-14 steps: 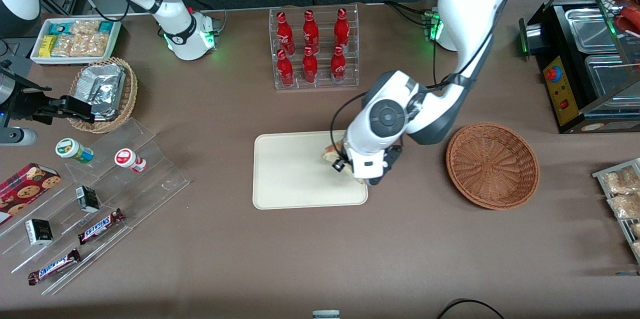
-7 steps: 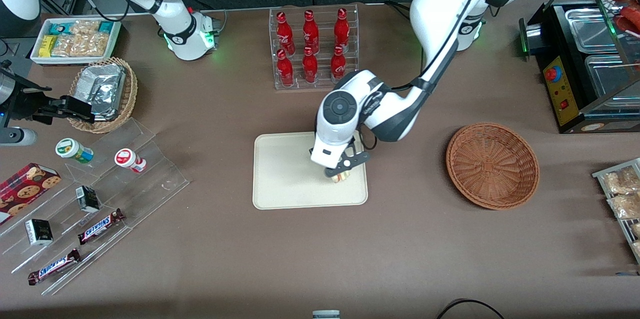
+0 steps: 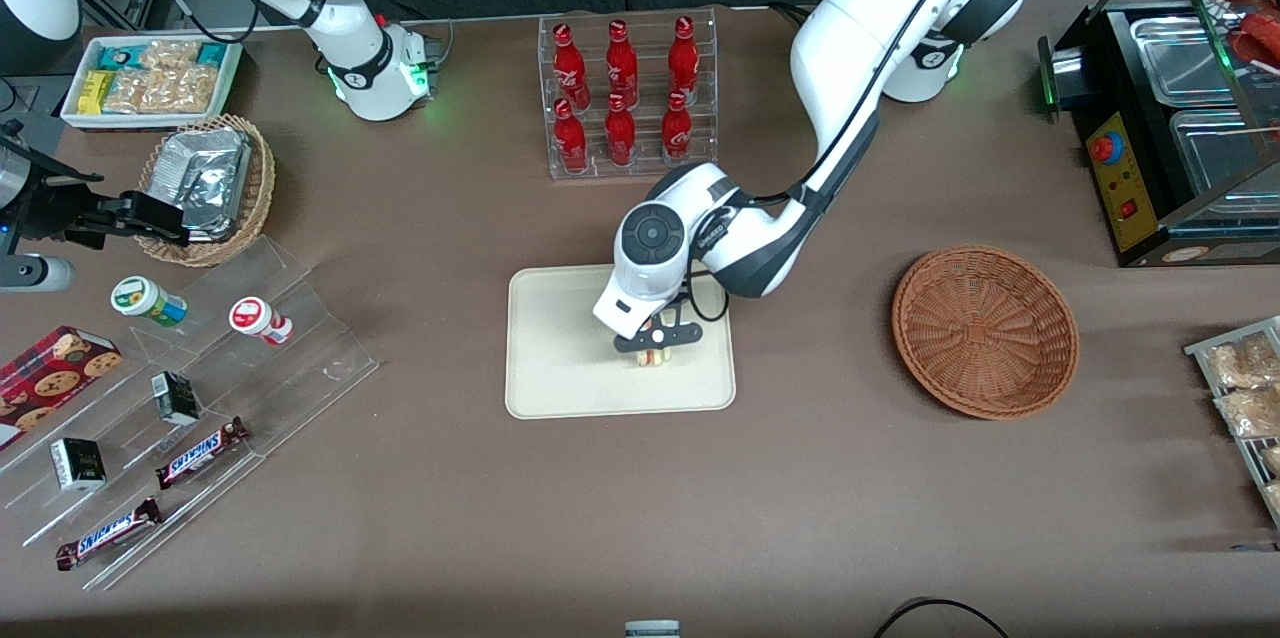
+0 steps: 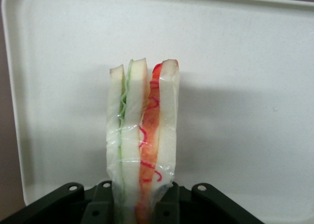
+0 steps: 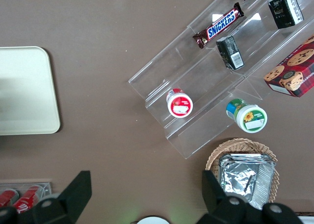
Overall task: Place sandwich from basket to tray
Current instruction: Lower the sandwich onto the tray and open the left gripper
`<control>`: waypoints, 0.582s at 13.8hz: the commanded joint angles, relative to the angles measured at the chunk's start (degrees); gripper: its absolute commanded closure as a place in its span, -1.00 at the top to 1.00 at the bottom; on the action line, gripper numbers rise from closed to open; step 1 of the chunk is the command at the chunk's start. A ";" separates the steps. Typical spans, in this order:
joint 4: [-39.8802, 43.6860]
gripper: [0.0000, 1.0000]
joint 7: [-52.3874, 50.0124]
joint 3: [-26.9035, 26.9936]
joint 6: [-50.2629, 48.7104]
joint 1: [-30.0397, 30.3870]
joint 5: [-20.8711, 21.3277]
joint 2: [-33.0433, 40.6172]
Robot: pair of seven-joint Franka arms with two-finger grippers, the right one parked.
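My left gripper is over the cream-white tray, shut on the sandwich, a clear-wrapped wedge of white bread with a red filling stripe. In the left wrist view the sandwich stands on edge between the black fingers, just above the tray's surface; I cannot tell whether it touches the tray. The reddish-brown wicker basket stands empty on the table toward the working arm's end. The tray's corner also shows in the right wrist view.
A clear rack of red bottles stands farther from the front camera than the tray. A clear stepped display with snack bars and jars and a tan basket of foil packs lie toward the parked arm's end. A food warmer stands past the basket.
My left gripper has carried the sandwich from the tray's edge nearest the basket in over the tray, toward its middle, and the wrist has turned.
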State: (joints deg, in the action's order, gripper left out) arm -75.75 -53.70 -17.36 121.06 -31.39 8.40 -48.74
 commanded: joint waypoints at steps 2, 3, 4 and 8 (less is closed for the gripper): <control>7.80 -0.96 1.93 0.75 -0.39 -1.57 2.06 -5.30; 8.33 -0.96 1.93 0.75 -0.39 -1.65 2.06 -5.92; 8.34 -0.95 1.93 0.75 -0.39 -1.66 2.15 -6.36; 8.07 -0.32 1.49 0.75 -0.21 -1.74 3.82 -7.51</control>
State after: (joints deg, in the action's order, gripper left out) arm -69.81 -52.18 -17.28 121.08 -32.04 10.97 -54.70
